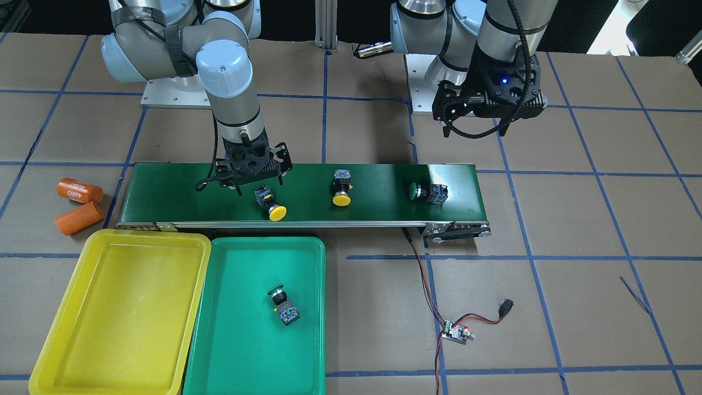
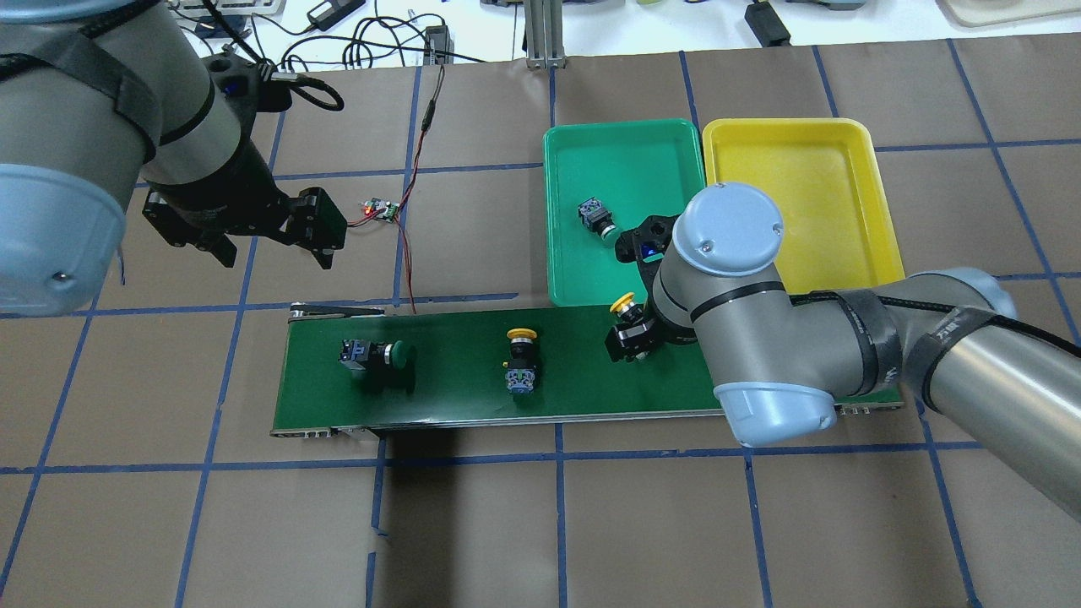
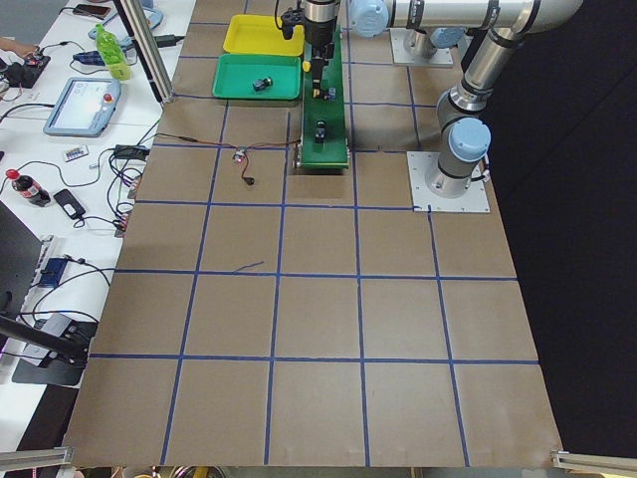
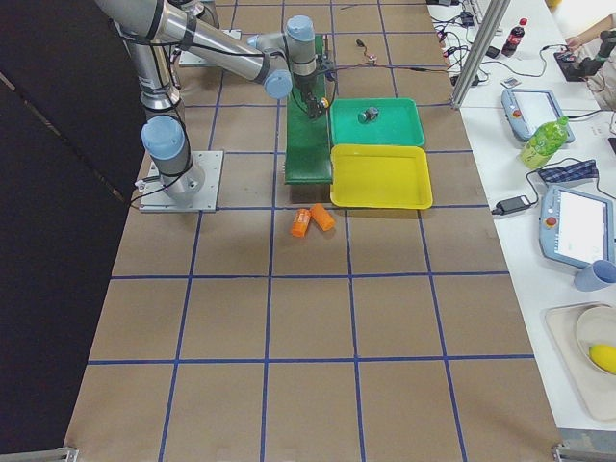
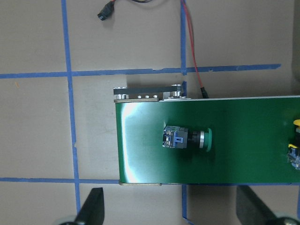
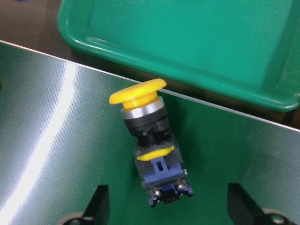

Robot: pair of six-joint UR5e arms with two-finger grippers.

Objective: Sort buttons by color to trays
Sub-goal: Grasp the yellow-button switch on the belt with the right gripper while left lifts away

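Three buttons lie on the belt (image 1: 164, 186), and one green button (image 1: 282, 304) lies in the green tray (image 1: 236, 340). The right end effector (image 6: 169, 208) hangs released astride a yellow button (image 1: 271, 204). It looks light, rigid and slick-capped, so take its blocky body. Rightward lie the second yellow button (image 1: 341, 189), the belt's green button (image 1: 428, 192), then the left end effector (image 5: 173, 206), spread wide. Overhead, the right arm (image 2: 760, 338) covers the belt's end.

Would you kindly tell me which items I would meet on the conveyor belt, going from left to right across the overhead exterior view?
green button → middle yellow button → far-right yellow button
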